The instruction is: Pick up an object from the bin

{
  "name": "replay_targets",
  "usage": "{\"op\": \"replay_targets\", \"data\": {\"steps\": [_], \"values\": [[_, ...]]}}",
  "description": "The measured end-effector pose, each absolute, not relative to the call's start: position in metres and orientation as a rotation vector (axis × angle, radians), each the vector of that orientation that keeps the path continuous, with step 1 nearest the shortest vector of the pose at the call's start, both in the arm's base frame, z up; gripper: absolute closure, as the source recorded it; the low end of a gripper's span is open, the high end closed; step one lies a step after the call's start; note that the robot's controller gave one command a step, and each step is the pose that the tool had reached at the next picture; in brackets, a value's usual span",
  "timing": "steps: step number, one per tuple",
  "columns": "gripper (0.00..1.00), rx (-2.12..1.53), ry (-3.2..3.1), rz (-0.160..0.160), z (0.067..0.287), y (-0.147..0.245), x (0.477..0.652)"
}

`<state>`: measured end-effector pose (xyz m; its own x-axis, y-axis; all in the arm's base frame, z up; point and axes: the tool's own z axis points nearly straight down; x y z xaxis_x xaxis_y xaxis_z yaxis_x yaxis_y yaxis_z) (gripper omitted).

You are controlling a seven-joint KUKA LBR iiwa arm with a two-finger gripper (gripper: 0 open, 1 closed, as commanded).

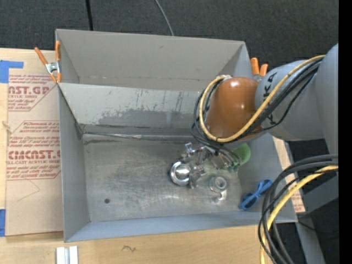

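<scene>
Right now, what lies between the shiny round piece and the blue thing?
Camera view: a small pale grey piece lies between the shiny round piece and the blue thing.

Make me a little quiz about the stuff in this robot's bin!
1. True or false: the blue thing lies against the bin's left wall.
2. Which lies nearest the end effector? A) the shiny knob B) the blue thing C) a red block
3. Fill in: the lump tucked under the arm, just right of the end effector, is coloured ___.

Key: 1 false, it lies near the lower right corner. 2 A. 3 green.
</scene>
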<state>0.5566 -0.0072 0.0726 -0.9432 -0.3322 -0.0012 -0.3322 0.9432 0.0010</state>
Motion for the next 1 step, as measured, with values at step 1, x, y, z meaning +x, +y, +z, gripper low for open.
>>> {"op": "replay_targets", "data": {"steps": [1], "values": [[1.0,-0.867,3.009,-0.003,0.2114,-0.0021,0.5811]]}}
